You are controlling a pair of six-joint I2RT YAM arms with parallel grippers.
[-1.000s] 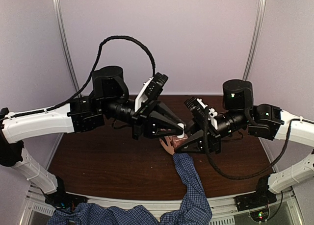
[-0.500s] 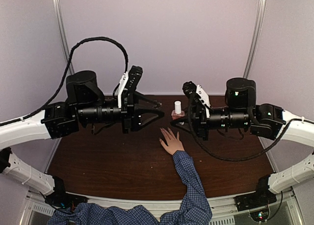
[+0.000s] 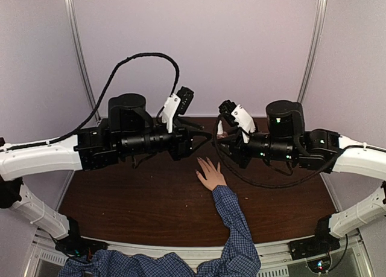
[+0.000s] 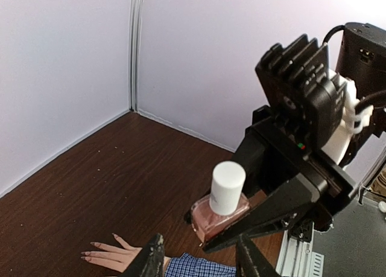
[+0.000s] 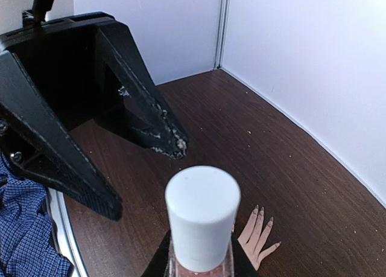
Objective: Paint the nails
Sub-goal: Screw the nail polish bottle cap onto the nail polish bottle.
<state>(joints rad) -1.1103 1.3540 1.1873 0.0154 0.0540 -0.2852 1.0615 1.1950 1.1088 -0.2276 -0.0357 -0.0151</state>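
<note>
A light-skinned hand (image 3: 211,175) with a blue checked sleeve (image 3: 232,222) lies flat on the dark wooden table (image 3: 120,198). Its long pinkish nails (image 5: 261,211) point toward the back wall, and they also show in the left wrist view as nails (image 4: 85,257). Above and behind the hand, my right gripper (image 3: 222,139) is shut on a small pink nail-polish bottle (image 4: 218,221) with a white cap (image 5: 202,215). My left gripper (image 4: 199,264) faces the bottle from the left, open and holding nothing, its fingertips short of the cap.
White walls close the table in at the back and both sides, meeting at a corner post (image 4: 136,47). A metal frame rail (image 3: 277,253) runs along the near edge. The person's arm crosses the near middle of the table.
A second ago both grippers were over the hand, the left shut on the cap. The left let go, both arms moved back and parted, and they have now drawn close again.
</note>
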